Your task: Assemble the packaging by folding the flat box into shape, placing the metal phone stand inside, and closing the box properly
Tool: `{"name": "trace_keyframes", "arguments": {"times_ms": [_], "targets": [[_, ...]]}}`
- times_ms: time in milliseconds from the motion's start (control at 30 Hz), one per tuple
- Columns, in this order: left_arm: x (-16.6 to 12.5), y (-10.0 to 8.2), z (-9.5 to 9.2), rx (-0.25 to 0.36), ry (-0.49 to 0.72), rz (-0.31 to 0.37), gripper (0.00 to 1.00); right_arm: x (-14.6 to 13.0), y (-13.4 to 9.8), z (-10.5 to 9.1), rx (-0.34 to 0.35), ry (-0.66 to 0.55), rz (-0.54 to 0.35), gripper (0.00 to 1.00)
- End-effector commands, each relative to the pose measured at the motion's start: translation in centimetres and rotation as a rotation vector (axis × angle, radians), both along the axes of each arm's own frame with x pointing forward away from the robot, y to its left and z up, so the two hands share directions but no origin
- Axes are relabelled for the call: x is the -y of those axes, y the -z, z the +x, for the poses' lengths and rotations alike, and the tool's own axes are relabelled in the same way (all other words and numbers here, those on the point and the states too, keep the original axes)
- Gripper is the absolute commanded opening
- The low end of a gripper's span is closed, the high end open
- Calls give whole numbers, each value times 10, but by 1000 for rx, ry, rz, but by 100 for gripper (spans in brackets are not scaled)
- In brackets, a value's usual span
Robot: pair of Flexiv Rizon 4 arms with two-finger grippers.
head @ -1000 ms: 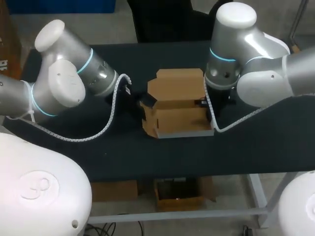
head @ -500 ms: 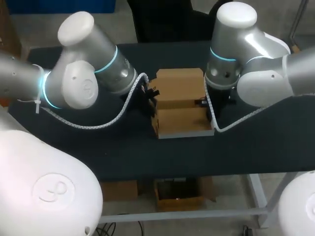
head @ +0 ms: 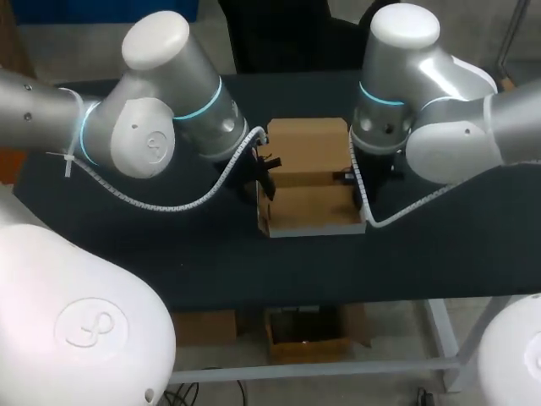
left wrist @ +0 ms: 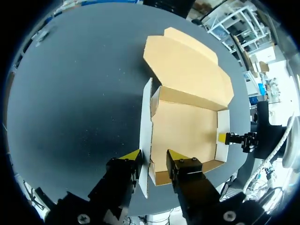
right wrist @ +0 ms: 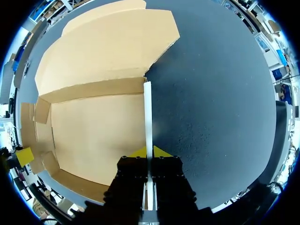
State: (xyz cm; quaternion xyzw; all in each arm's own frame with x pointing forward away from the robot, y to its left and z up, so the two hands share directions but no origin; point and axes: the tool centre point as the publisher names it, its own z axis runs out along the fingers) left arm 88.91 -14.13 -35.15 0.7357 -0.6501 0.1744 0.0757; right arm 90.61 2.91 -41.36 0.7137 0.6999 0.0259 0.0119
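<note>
Cardboard box [head: 308, 207] sits near the middle of the dark table [head: 254, 271], half formed; its tray faces up with low walls raised, and its lid flap [head: 308, 144] lies open and flat on the far side, joined to the tray's back wall. My left arm [head: 152, 127] comes in from the left and my right arm [head: 423, 110] from the right, so the box lies between the two wrists.

My left gripper [left wrist: 153, 157] is released, its fingers spread and straddling the left side wall [left wrist: 145, 117]; one yellow tip is outside, just beside the wall's white outer face, and the other is inside, over the tray's floor; a gap shows on the inner side, so nothing is clamped there; the wall stands upright and runs straight ahead from between the fingers towards the lid flap.

My right gripper [right wrist: 151, 152] is clenched on the cardboard box by its right side wall [right wrist: 147, 112]; both yellow tips press the thin white edge from two sides, one on the tray side and one on the table side; that wall is upright too and ends ahead at the corner where the lid flap begins. From each wrist view the other arm's yellow tip shows at the opposite wall of the tray.
</note>
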Motion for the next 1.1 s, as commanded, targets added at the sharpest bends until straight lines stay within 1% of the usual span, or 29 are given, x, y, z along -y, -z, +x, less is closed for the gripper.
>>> {"name": "trace_keyframes", "arguments": {"times_ms": [33,300,333,367,567,733,833,967,1100], "targets": [[-24,-7,-1,-1,26,-76,36,-1,0,1,-1,1,-3,0],[-61,-11,3,4,78,-183,38,-1,0,1,-1,1,-3,0],[-66,-11,4,11,74,-188,37,-1,0,1,-1,1,-3,0],[-70,-11,5,18,85,-208,37,-1,0,1,-1,1,-3,0],[-90,-5,6,14,120,-271,35,-1,0,1,-1,1,-3,0],[-97,3,11,17,162,-325,32,-1,0,1,-1,1,-3,0],[-99,9,13,12,187,-350,25,-1,0,1,-1,1,-3,0],[-100,19,17,8,213,-384,25,-1,0,1,-1,1,-3,0],[-97,28,21,-15,218,-417,26,-1,0,1,-1,1,-3,0]]}}
